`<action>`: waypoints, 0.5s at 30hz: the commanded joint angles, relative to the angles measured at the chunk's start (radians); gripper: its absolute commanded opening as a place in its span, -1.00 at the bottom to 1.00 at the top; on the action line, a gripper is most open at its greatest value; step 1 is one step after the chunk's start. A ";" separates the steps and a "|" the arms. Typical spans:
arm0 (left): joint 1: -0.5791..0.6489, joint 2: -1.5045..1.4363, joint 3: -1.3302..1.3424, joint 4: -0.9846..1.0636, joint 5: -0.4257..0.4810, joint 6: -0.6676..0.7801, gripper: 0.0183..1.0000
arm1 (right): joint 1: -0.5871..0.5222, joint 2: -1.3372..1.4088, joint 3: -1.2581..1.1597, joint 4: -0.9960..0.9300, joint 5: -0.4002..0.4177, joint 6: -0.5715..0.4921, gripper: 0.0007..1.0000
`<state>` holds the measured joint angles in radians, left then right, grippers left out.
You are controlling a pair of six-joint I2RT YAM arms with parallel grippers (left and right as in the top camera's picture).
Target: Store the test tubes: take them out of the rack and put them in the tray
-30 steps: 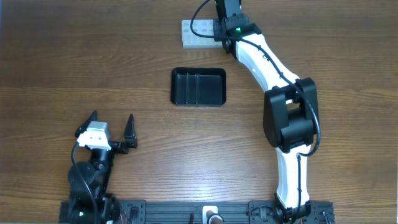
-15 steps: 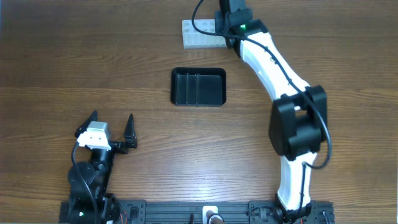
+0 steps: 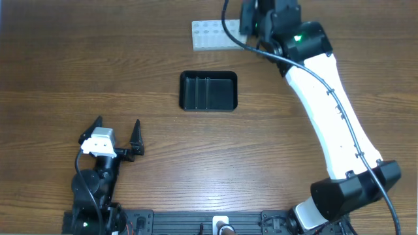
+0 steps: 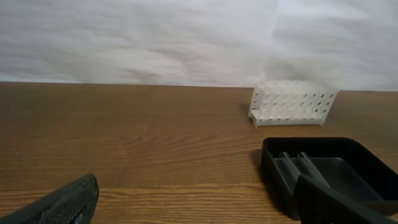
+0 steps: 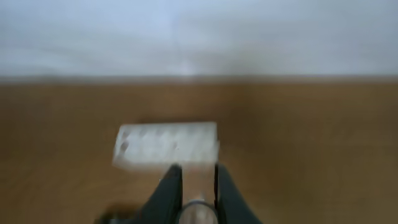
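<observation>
Test tube (image 5: pixel 198 186): clamped in the right gripper (image 5: pixel 198 169), above the rack (image 5: pixel 166 144), beyond the tray (image 3: pixel 208 91).
Best handling, judged: carry steadily over the tray and lower onto its flat floor before letting go.
Left gripper (image 3: pixel 117 129): spread, empty, well apart from the tray.

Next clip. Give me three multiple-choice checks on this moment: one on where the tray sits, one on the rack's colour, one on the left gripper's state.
1. The tray lies:
A) on the robot's side of the rack, apart from it
B) beyond the rack
C) on top of the rack

2. The rack is:
A) black
B) white
C) blue

3. The left gripper is:
A) open and empty
B) shut on a tube
C) shut on the tray's rim

Answers:
1 A: the top view shows bare wood between tray and rack.
2 B: it is white in the top and left wrist views.
3 A: its jaws stand wide apart with nothing between.
</observation>
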<state>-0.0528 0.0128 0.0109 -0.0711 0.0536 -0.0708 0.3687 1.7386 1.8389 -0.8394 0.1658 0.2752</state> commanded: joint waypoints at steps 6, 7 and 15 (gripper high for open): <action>0.006 -0.006 -0.005 -0.002 0.013 0.011 1.00 | 0.060 0.185 -0.125 -0.059 -0.171 0.193 -0.93; 0.006 -0.006 -0.005 -0.002 0.013 0.011 1.00 | 0.060 0.204 -0.134 -0.047 -0.177 0.195 -0.94; 0.006 -0.006 -0.005 -0.002 0.013 0.011 1.00 | 0.061 0.326 -0.138 -0.016 -0.176 0.226 -0.93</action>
<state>-0.0528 0.0128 0.0109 -0.0711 0.0540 -0.0708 0.4282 2.0480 1.7012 -0.8669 0.0010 0.4763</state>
